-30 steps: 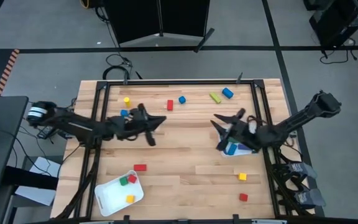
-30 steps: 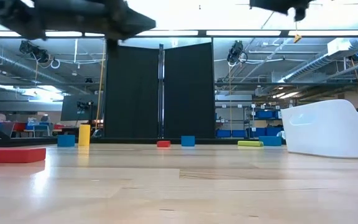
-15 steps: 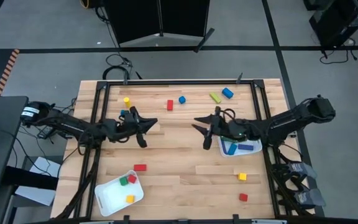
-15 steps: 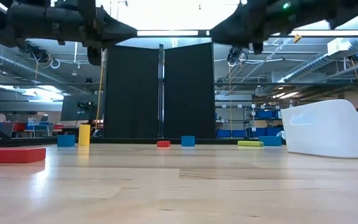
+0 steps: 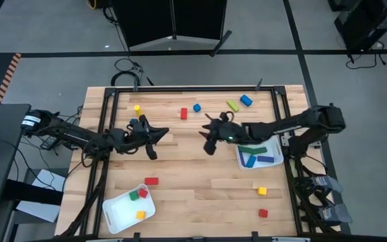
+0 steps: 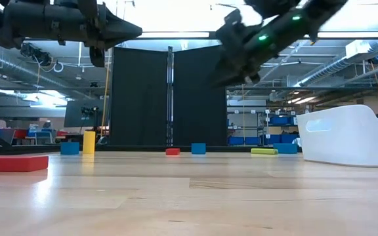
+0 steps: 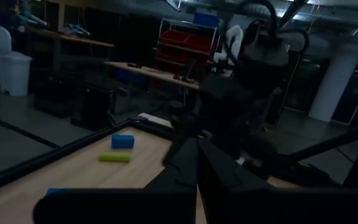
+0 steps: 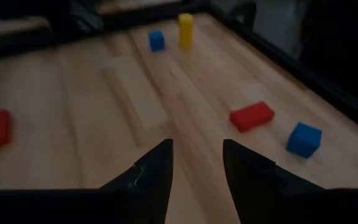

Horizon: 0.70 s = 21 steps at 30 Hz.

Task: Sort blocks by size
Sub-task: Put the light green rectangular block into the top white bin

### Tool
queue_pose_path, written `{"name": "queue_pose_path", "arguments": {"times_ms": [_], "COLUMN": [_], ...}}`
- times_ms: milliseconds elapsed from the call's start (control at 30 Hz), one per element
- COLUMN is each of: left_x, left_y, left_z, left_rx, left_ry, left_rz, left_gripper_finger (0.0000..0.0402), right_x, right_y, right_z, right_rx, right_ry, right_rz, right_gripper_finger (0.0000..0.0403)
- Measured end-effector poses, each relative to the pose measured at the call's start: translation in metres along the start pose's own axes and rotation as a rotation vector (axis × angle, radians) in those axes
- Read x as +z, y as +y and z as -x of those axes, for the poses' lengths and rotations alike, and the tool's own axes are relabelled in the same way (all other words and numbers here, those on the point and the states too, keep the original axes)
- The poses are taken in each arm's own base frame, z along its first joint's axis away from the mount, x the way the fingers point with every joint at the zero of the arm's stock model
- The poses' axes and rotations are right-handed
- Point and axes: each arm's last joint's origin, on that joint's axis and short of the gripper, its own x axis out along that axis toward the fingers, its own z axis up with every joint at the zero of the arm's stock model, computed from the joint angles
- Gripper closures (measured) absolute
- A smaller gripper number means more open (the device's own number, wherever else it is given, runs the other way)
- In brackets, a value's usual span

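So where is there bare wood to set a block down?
Bare: the middle strip between the red bar and the yellow cube, in front of both arms. Crowded: the far edge, around the yellow cylinder, red block and blue blocks.

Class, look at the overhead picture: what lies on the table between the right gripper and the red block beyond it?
Nothing: in the high view only bare wood separates the right gripper from the red block. The right wrist view agrees.
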Motion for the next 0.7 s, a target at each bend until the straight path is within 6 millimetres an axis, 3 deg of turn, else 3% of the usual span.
{"name": "queue_pose_path", "arguments": {"times_ms": [167,433,700], "left_x": [0.000,0.000,-0.001], "left_y": [0.000,0.000,0.000], "left_z": [0.000,0.001,0.001], "left_rx": [0.004,0.004,0.004], "left_ry": [0.003,0.009,0.013], "left_rz": [0.005,0.020,0.016], "left_gripper_finger": [0.0391,0.0391,0.0391], "right_x": [0.024,0.040,0.054], "right_y": [-0.008,-0.028,-0.033], "right_z": [-0.036,-0.090,-0.125], "right_rx": [-0.021,-0.062,-0.067], "right_ry": [0.068,0.196,0.202], "right_rz": [0.001,0.003,-0.038], "right_gripper_finger": [0.0252,0.0252,0.0252]}}
